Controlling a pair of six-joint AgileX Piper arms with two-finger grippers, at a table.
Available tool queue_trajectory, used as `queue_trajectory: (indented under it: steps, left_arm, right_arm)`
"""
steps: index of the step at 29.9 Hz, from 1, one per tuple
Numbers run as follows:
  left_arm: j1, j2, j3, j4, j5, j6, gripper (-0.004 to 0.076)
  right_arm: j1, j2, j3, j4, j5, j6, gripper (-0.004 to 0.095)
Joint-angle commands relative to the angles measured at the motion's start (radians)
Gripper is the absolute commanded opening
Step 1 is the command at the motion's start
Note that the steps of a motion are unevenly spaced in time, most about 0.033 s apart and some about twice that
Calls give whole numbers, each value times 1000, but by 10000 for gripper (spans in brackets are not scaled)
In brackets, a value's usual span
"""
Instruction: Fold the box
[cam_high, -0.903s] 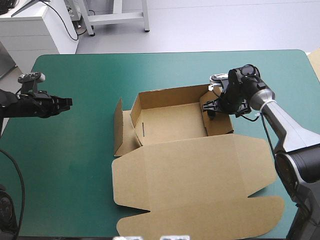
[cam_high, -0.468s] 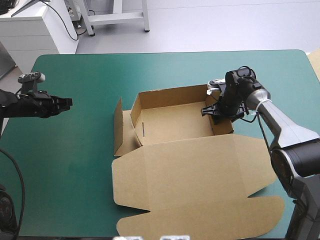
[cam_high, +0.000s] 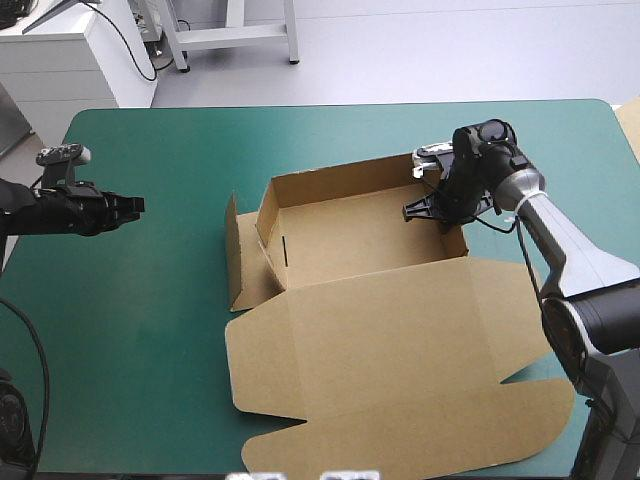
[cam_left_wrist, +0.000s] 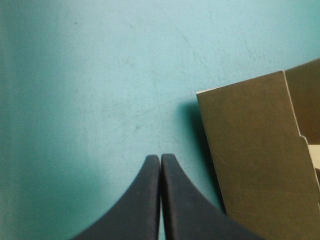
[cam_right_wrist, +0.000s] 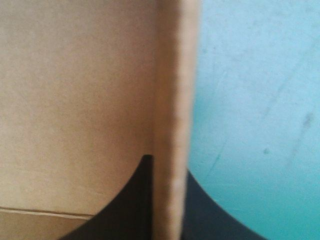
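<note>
Roughly halfway: the box (cam_high: 345, 235) has walls up, lid (cam_high: 390, 350) flat; right gripper (cam_high: 437, 208) pinches its right wall (cam_right_wrist: 172, 100), while left gripper (cam_high: 140, 204) hangs pressed together near the tabletop's (cam_high: 170, 300) left edge.

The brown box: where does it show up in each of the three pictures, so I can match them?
High view: the box sits mid-table, lid flat toward the near edge, the right gripper at its right wall.
Left wrist view: a brown flap ahead of and beside the shut left gripper.
Right wrist view: its wall edge stands between the fingers.
Shared landmark: the teal-green cover beside the box.
</note>
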Motion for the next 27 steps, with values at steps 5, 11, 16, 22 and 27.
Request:
queue_trajectory:
  steps: [5, 11, 16, 22, 27]
  left_arm:
    - [1, 14, -23, -9, 12, 26, -8]
    - [1, 59, -23, -74, -56, 24, -8]
    - [17, 80, -23, -55, -152, 24, -8]
    - [65, 126, -23, -59, -155, 24, -8]
    - [65, 206, -23, -105, -105, 22, -8]
  right_arm:
    - [-11, -133, -37, 90, 25, -73, -21]
    - [-28, -310, 14, 102, 25, -76, -21]
    - [-64, -417, 30, 138, 25, -65, -21]
    - [-66, -499, 51, 171, 24, -65, -21]
    - [-66, -510, 51, 200, 24, -65, -21]
